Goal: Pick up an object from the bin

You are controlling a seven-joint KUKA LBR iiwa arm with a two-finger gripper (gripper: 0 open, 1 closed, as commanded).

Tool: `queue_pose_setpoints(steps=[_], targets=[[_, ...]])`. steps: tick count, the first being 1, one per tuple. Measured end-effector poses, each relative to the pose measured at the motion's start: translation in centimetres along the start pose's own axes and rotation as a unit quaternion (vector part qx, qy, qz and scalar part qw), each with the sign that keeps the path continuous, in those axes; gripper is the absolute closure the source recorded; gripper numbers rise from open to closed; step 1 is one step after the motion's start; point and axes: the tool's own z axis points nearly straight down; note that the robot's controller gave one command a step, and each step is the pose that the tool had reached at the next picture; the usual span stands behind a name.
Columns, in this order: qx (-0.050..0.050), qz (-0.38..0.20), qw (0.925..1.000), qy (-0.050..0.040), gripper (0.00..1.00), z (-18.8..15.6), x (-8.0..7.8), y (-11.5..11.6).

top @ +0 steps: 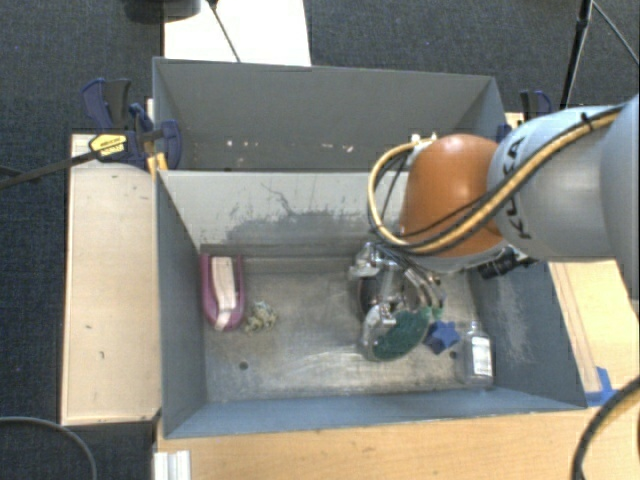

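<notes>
In the grey bin point(300, 313) the gripper point(384, 316), its grip unclear, hangs over one dark green disc point(400, 340).

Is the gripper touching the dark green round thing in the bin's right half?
Cannot tell. In the camera view the gripper overlaps the dark green round thing at its upper left edge. No gap shows there, but neither does plain contact.

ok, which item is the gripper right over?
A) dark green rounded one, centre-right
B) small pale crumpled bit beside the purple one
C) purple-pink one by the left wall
A: the gripper hangs directly over the dark green rounded thing, well apart from the purple-pink thing at the left wall.
</notes>
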Motion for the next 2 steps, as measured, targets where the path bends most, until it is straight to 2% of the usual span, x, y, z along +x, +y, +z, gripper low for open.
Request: queue_pose_setpoints(steps=[1,2], targets=[[0.000,-0.041,0.9991,-0.0032,0.00,0.38,-3.62,-4.73],[-0.001,-0.040,0.9992,-0.0030,1.00,0.27,-3.57,-4.48]])
